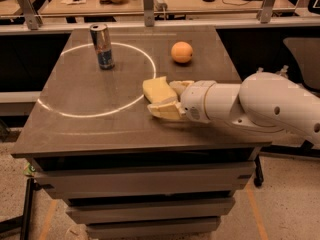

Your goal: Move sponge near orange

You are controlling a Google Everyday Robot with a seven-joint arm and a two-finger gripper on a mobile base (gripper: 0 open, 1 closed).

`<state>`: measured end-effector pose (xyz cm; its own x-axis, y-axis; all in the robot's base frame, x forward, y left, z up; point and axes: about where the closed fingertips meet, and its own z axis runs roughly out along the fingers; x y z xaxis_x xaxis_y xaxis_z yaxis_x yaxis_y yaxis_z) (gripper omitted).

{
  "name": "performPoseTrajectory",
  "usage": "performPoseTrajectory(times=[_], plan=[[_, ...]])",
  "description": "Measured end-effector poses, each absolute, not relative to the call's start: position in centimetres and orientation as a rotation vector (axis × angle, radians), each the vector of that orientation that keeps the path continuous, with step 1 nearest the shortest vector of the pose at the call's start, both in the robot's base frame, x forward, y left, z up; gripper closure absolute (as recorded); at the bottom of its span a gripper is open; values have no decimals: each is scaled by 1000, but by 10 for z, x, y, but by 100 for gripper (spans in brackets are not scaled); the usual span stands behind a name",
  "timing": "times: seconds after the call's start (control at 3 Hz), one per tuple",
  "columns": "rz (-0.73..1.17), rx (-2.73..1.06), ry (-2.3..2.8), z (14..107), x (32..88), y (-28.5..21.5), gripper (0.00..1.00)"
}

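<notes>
- My pincer (pixel 162 98) sits low over the bench (pixel 90 119), spread wide and straddling the sponge's (pixel 156 88) right end, unclenched.
- The sponge lies mid-bench, with the orange (pixel 181 52) near, behind it.

No readable text for us here: the silver-and-blue metal drink can (pixel 102 46) on the dark worktop (pixel 90 121) shows markings we cannot make out. The robot's pale gripper (pixel 171 99) sits by the pale yellow foam sponge (pixel 156 89).
</notes>
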<state>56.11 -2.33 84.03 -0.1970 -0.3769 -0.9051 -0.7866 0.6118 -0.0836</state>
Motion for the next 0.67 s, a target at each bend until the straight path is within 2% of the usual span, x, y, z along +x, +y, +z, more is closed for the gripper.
performPoseTrajectory(times=[0.67], plan=[[486,-812,1881,832,553,-49,88]])
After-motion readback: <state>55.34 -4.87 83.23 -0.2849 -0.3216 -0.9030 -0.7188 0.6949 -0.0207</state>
